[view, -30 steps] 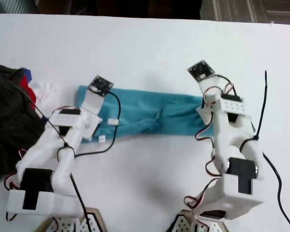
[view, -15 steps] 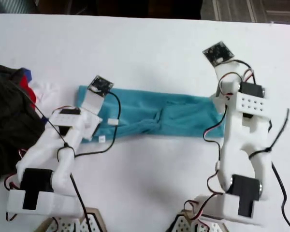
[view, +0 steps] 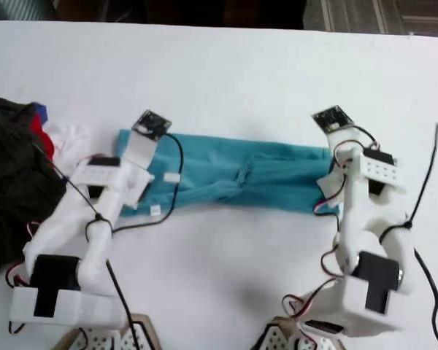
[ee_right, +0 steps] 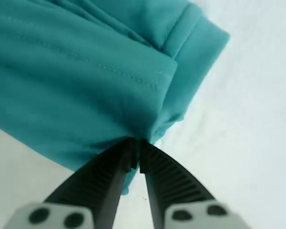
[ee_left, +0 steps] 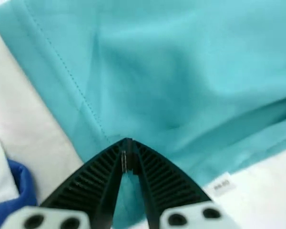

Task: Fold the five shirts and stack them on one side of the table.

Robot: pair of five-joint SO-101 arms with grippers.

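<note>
Teal shirt (view: 233,179) is seen from above, stretched in a long folded band across the middle of the white table (view: 226,73), with one arm at each end. A dark heap of clothes (view: 14,189) is piled at the table's left edge. On the left wrist camera, the left claw (ee_left: 127,155) is clamped tight on the shirt's stitched hem. On the right wrist camera, the right claw (ee_right: 136,153) is pinched shut on the folded corner, cloth bunched at its tips.

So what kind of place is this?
Likely a robotics lab or test bench: the left arm and right arm stand at a white table, gripping a teal shirt beside a clothes pile.
</note>
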